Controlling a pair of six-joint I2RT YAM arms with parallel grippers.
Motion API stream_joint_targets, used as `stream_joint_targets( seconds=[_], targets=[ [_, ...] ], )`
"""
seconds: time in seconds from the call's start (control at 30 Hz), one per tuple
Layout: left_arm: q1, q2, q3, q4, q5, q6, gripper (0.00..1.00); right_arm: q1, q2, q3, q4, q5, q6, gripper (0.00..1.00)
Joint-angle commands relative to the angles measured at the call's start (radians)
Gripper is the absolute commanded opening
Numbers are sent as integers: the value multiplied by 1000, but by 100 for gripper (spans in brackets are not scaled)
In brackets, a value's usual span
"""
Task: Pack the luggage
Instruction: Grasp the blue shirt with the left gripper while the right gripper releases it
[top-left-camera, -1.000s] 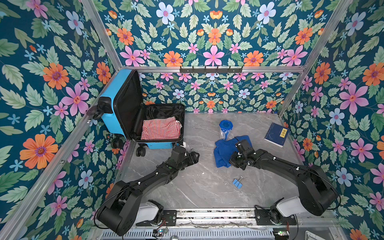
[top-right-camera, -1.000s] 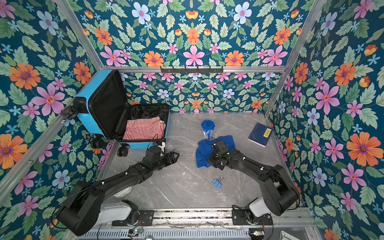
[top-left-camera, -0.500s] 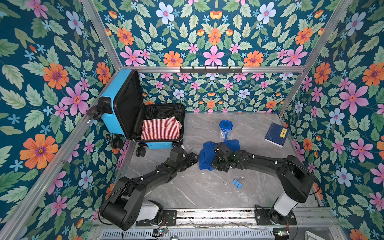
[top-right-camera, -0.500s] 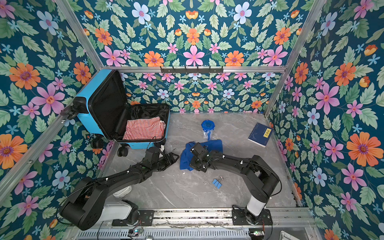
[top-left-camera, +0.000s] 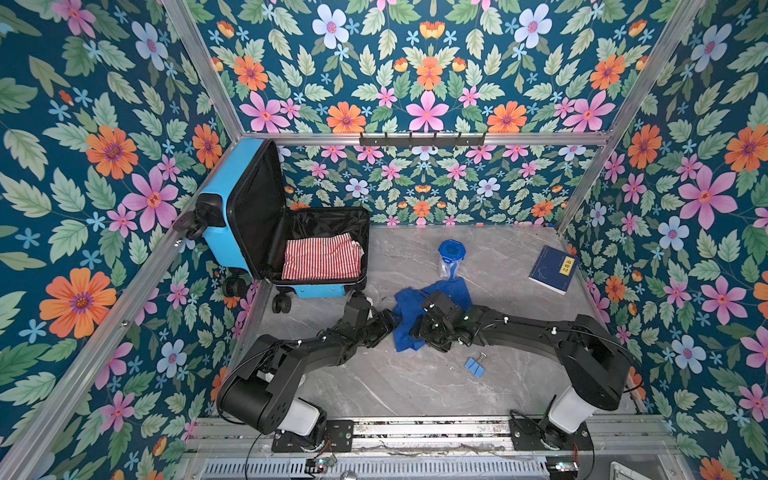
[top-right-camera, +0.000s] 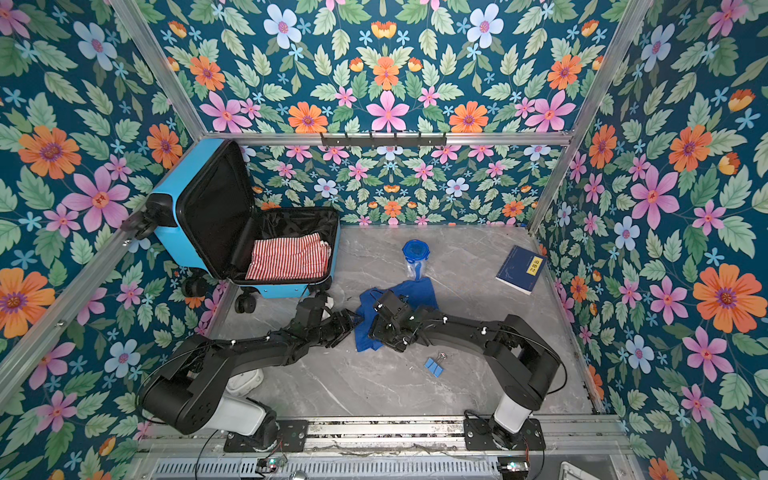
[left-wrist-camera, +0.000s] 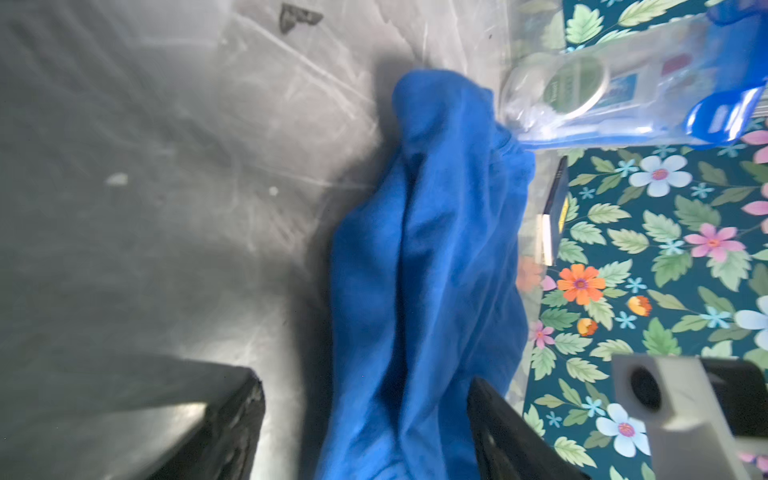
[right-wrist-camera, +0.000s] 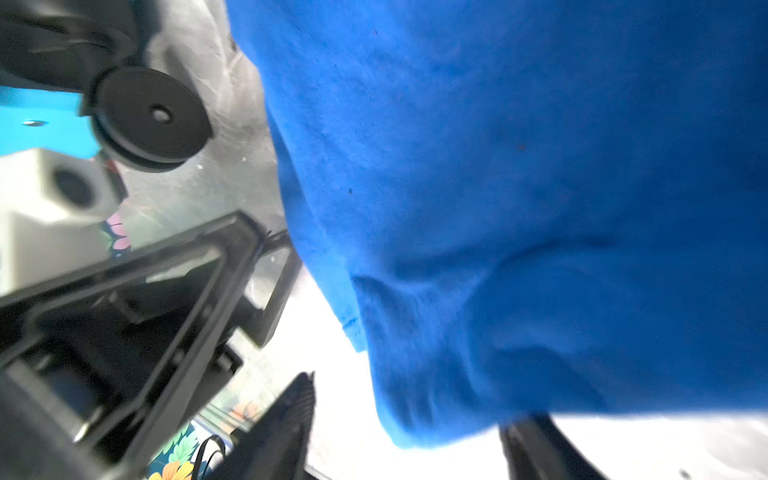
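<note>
The luggage (top-left-camera: 220, 241) (top-right-camera: 168, 245), a sky-blue suitcase, stands open at the back left with its lid up. A red-and-white striped cloth (top-left-camera: 322, 259) lies in its black lining. A crumpled blue cloth (top-left-camera: 409, 320) (top-right-camera: 365, 328) lies on the table between my grippers. My left gripper (top-left-camera: 388, 326) (left-wrist-camera: 365, 415) is open, its jaws on either side of the cloth's (left-wrist-camera: 432, 270) near end. My right gripper (top-left-camera: 419, 328) (right-wrist-camera: 411, 432) faces it from the other side. It is open too, with the cloth's (right-wrist-camera: 519, 187) edge hanging loose between its fingers.
A clear jar with a blue lid (top-left-camera: 451, 257) stands just behind the cloth. A dark-blue book (top-left-camera: 552, 270) lies at the back right by the wall. Blue binder clips (top-left-camera: 473, 368) lie in front of the right arm. A suitcase wheel (right-wrist-camera: 151, 116) is behind the left gripper.
My right gripper pulled the blue cloth leftward across the table to the left gripper, then opened and let it go. The left gripper stayed open near the suitcase's front.
</note>
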Motion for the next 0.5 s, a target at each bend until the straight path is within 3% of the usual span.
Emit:
stream_joint_targets(
  seconds=[0.0, 0.13, 0.27, 0.47],
  targets=[
    [1, 10, -19, 32, -23, -22, 79, -28, -93, -46, -7, 18, 8, 76],
    [1, 17, -21, 44, -36, -24, 79, -103, -240, -81, -59, 55, -58, 82],
    [0, 39, -11, 49, -28, -19, 79, -300, -330, -120, -130, 21, -180, 86],
    [-5, 86, -7, 64, -28, -11, 78, -558, -287, -137, -129, -69, -370, 86]
  ],
)
